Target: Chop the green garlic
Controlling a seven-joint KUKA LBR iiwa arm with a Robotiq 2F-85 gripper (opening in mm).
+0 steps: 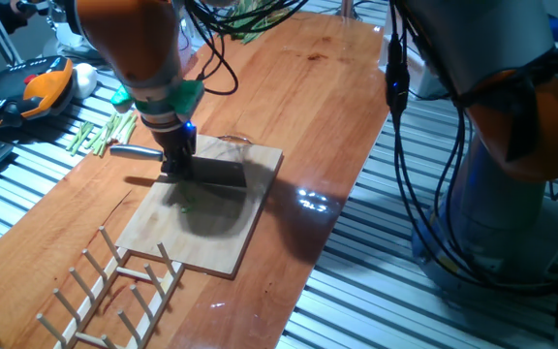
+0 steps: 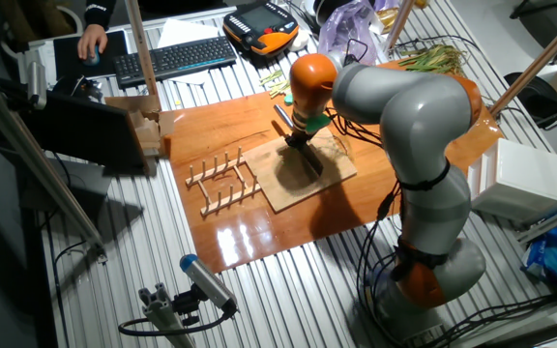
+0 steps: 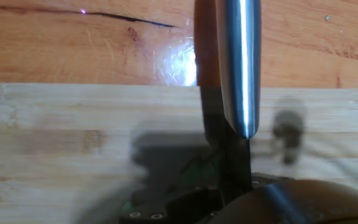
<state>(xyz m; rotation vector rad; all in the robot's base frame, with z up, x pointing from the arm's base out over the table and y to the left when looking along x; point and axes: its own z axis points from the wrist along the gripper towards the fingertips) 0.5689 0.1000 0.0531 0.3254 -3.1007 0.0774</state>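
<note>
My gripper (image 1: 175, 163) is shut on a knife and stands over the pale wooden cutting board (image 1: 223, 231). The knife's silver handle (image 1: 132, 151) sticks out to the left and its dark blade (image 1: 217, 174) lies low over the board. The green garlic shows only as tiny bright green bits (image 1: 184, 205) on the board just below the blade, in the gripper's shadow. In the hand view the handle (image 3: 237, 62) runs up the middle, and a faint green bit (image 3: 199, 165) lies on the board (image 3: 73, 124) beside the blade. The other fixed view shows the gripper (image 2: 300, 143) on the board (image 2: 312, 182).
A bunch of pale green stalk sections (image 1: 100, 134) lies left of the board. A wooden peg rack (image 1: 105, 291) stands at the board's near corner. A heap of leafy stalks (image 2: 435, 58) lies at the table's far end. An orange pendant (image 1: 39, 87) and keyboard (image 2: 177, 60) sit off the table.
</note>
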